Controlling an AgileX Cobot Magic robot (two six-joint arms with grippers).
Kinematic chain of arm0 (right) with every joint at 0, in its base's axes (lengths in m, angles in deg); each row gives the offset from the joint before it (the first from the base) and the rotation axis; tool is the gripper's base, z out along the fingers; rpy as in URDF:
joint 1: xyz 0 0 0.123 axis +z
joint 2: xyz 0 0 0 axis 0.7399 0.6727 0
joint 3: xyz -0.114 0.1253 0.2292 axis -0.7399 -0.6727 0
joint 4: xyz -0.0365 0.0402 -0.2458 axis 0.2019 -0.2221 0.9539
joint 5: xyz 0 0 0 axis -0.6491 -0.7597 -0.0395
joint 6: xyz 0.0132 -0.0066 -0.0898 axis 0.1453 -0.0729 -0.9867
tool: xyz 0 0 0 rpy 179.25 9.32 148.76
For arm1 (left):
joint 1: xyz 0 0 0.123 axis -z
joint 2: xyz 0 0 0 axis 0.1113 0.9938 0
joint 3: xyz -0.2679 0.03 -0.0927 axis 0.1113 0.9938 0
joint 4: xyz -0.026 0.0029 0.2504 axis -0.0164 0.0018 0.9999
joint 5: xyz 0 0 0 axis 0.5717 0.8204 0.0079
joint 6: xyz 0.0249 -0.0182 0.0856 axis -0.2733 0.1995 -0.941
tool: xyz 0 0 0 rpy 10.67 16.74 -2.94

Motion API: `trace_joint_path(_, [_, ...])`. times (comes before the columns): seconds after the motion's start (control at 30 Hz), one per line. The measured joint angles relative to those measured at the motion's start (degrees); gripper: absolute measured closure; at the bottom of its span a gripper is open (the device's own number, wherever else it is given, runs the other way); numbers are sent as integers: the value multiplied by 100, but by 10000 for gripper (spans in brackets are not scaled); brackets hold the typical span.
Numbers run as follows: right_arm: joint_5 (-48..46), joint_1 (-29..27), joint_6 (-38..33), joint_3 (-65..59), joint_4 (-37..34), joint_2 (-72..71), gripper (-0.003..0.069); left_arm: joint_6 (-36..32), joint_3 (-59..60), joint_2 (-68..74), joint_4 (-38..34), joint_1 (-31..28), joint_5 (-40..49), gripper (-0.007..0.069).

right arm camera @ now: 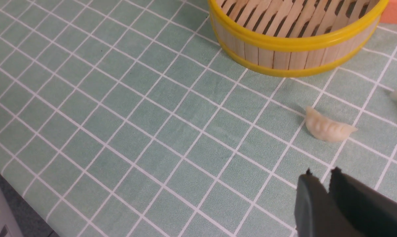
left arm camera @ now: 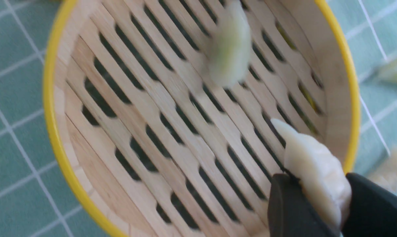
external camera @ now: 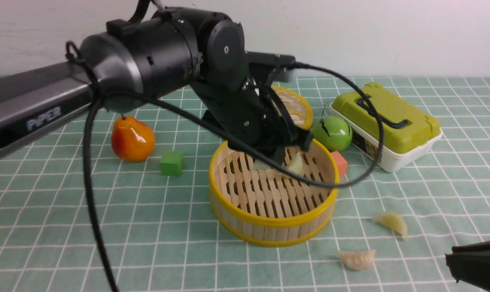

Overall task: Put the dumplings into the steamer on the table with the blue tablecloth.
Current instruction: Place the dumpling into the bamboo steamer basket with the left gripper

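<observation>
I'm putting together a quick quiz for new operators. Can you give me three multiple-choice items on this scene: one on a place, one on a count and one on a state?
1. Where is the green cube?
A. between the pear and the steamer
B. inside the steamer
C. on top of the pear

2. How many dumplings lie on the cloth outside the steamer?
A. none
B. two
C. four

3. What are the left fingers doing?
A. open and empty
B. closed on a dumpling
C. closed on the green cube

Answers:
1 A: the cube sits on the cloth with the pear on one side and the steamer on the other.
2 B: two lie on the robot's right of the steamer.
3 B: the left wrist view shows a dumpling pinched between them above the slats.
</observation>
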Motion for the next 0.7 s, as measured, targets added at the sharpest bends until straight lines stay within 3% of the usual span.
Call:
trace_joint_path(0.17, [-119,0,118,0,70,0,575,259,-934,1125,37,-210,80,439])
trace_joint_path(0.33, [-352,0,934,98,769,19,573,581,-1646,2011,288,-346,360,424])
trace_joint_path(0.5, [-544,0,1888,555,1830,345,563,636,-1875,2179,530,-407,527,270])
trace_joint_path(0.57, [-726,0,2119,852,2096,785,553,636,-1947,2119,525,-420,766,168])
trace_joint_path(0.7, [-952,0,2051,1349,2035,1668,526,545,-2178,1793,552,-422,1418,118])
